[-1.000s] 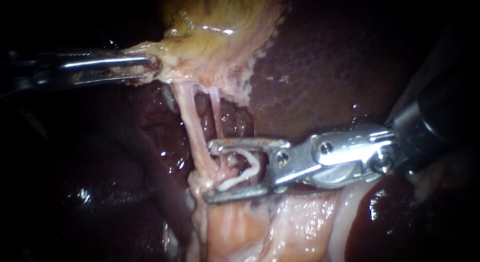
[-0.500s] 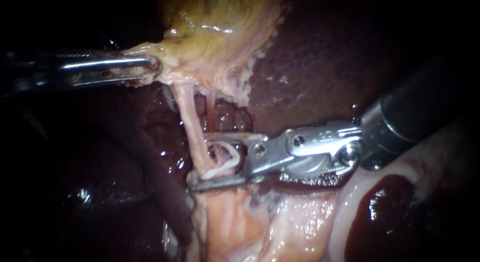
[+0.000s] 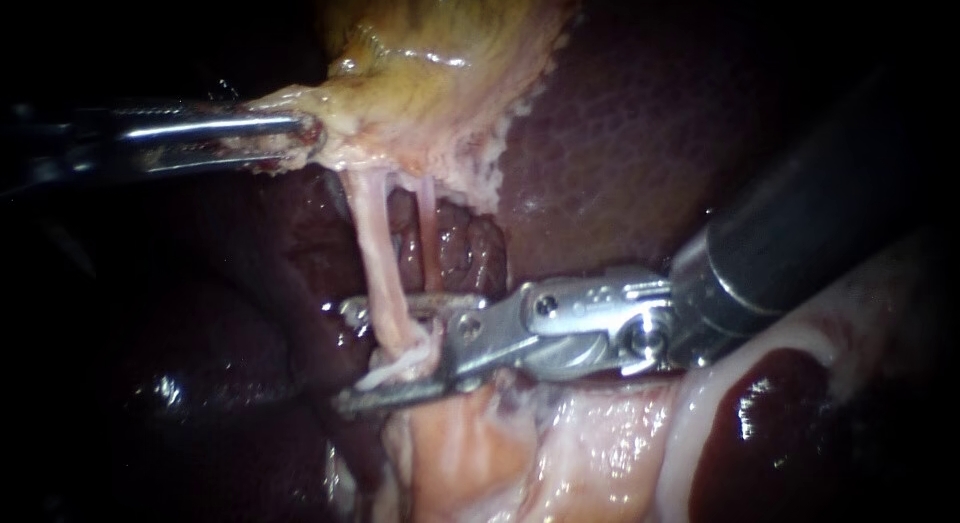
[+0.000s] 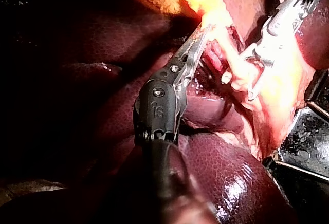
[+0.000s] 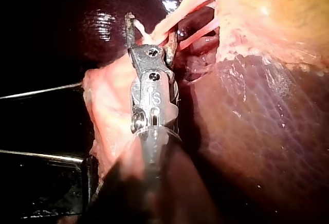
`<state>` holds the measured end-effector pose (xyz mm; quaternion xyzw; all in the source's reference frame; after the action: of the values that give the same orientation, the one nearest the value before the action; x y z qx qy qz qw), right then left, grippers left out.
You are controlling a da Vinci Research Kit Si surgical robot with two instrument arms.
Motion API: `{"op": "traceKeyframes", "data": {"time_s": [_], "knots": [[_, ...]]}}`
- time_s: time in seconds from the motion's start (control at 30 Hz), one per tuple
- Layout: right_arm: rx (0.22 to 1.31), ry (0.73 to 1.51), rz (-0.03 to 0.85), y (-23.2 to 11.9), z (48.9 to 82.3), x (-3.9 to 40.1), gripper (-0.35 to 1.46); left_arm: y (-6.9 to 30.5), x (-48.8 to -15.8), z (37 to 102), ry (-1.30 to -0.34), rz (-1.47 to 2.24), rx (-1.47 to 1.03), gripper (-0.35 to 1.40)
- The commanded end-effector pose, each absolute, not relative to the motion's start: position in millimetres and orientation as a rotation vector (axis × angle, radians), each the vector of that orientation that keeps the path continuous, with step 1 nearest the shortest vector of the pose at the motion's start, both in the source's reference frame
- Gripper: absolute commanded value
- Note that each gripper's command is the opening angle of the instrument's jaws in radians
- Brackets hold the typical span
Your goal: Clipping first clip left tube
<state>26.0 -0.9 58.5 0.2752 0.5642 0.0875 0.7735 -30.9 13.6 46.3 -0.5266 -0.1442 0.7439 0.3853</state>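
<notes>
left instrument point(image 3: 300, 133) claw clamps gallbladder point(image 3: 440, 53) | right instrument point(image 3: 345, 355) claw agape astride left tube point(image 3: 372, 243) | clip point(image 3: 398, 368) half-hidden

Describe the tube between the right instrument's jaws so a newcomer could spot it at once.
Start at the yellowish gallbladder, which the left instrument holds. Below it hang the left tube and a thin tube beside it; the left tube is thicker and lies between the right instrument's open jaws.

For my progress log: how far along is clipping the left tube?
Done: metal left instrument, jaws shut on the yellowish gallbladder, holds the pale pink left tube taut. In hand: metal right instrument, jaws open, straddles it, white clip inside. Left: closing the clip.
</notes>
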Motion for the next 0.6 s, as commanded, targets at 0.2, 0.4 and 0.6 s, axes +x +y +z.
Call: {"op": "traceKeyframes", "data": {"time_s": [0.2, 0.4, 0.6], "knots": [[0.645, 1.241, 0.174, -1.9, 56.4, 26.6, 0.48, 13.6, -30.9, 46.3, -0.367, 1.895, -1.341, -0.35], [0.634, 1.241, 0.183, -2.0, 56.1, 26.8, 0.43, 13.6, -31.0, 46.3, -0.367, 1.895, -1.341, -0.35], [0.643, 1.235, 0.199, -1.9, 56.4, 26.7, 0.26, 13.6, -31.0, 46.3, -0.367, 1.895, -1.341, -0.35]]}}
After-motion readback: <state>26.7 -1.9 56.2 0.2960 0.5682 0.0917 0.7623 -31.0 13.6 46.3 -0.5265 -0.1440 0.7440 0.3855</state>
